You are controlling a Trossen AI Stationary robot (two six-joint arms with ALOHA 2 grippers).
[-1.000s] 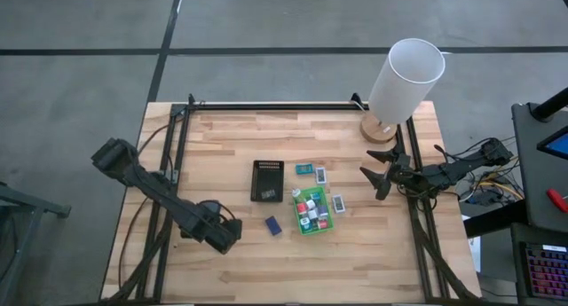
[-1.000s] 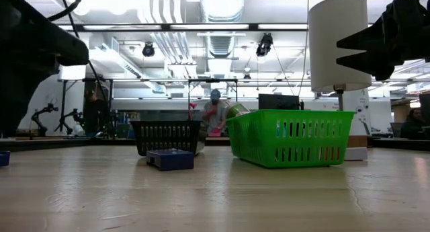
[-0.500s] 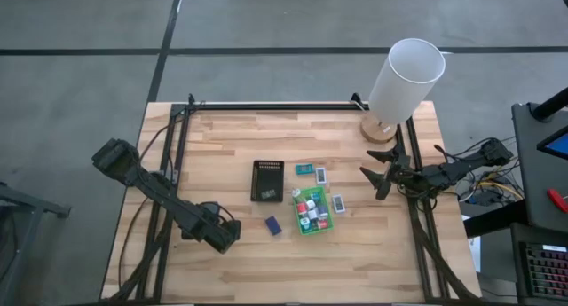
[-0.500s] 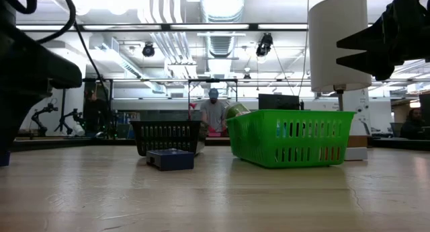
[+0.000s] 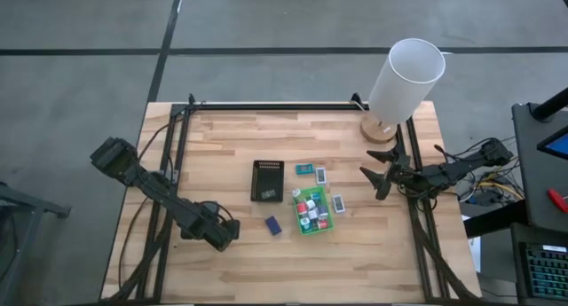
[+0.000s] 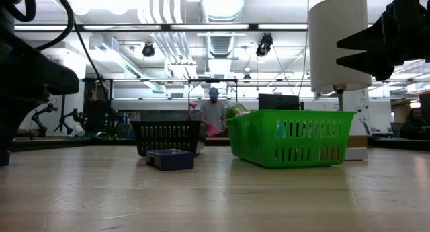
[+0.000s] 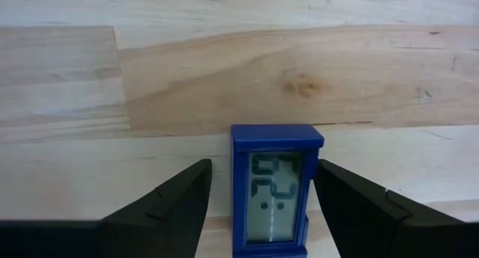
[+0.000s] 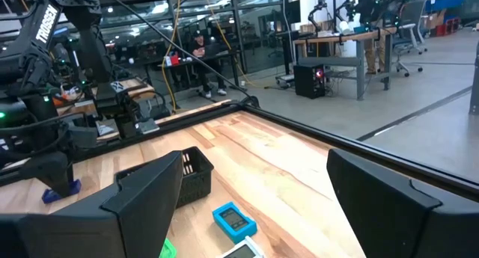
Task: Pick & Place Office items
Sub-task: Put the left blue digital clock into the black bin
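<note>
My left gripper (image 5: 218,234) points down, open, low over the table's near left part. A small blue item with a grey display (image 7: 275,192) lies flat on the wood between its fingers (image 7: 168,209), which stand on either side of it; I see no touch. The high view hides this item under the gripper. Several small office items fill the green tray (image 5: 310,210). A dark blue one (image 5: 273,224) lies left of it, and a teal one (image 5: 303,169) and two white ones (image 5: 320,174) lie beyond and beside it. My right gripper (image 5: 377,177) waits open and level at the table's right.
A black ribbed tray (image 5: 266,180) stands mid-table, left of the green tray. A lamp with a white shade (image 5: 405,80) rises at the far right corner. Black rails (image 5: 173,164) run along both sides. Bare wood lies near and far. A person (image 6: 213,114) stands beyond the table.
My left gripper has come down toward the table, over the blue item, staying open and pointing down. Nothing on the table has moved.
</note>
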